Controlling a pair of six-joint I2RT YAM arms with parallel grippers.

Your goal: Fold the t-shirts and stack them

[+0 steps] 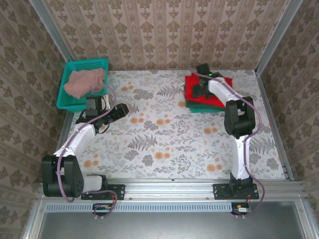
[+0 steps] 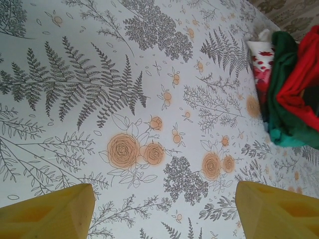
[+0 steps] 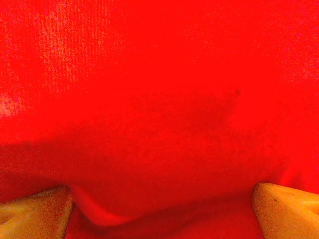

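Raise right pincer (image 3: 159, 211), spread on red tee (image 3: 159, 99), straight up w/o dragging cloth; left pincer's (image 2: 164, 211) spread too, empty over tabletop (image 2: 75, 149).

Both arms built alike: white shells on the long links, blocky black housings at the joints, flat black plates (image 1: 102, 191) bolted at the bases. Mauve cable (image 1: 61, 172) strung along the left arm (image 1: 79, 139), ending behind the black left hand (image 1: 130, 108). Similar cabling down the right arm (image 1: 238, 149) behind the black right hand (image 1: 198, 90). Up close, matte yellow-ochre fingers (image 2: 47, 214), wedge-shaped and blunt at the tips; same colour and shape on the right (image 3: 286, 206).
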